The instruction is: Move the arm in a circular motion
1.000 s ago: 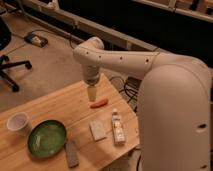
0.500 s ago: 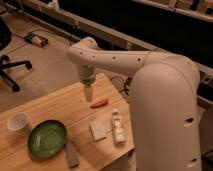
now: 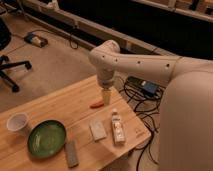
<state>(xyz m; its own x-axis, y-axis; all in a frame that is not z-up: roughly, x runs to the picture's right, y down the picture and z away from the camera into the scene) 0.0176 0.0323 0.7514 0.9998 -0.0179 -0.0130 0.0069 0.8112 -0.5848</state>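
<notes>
Your arm (image 3: 135, 65) reaches in from the right and bends down near the far corner of the table (image 3: 60, 107). Its gripper (image 3: 106, 96) points down just above a small orange item (image 3: 97, 105), and you cannot tell whether it is open or closed. A green plate (image 3: 46, 138) sits by the near edge

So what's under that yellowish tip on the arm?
The gripper hangs above the wooden table, in from its far edge. A small orange-red object lies on the wood by its lower end; whether they touch cannot be told. The gripper covers the patch of table behind it.
</notes>
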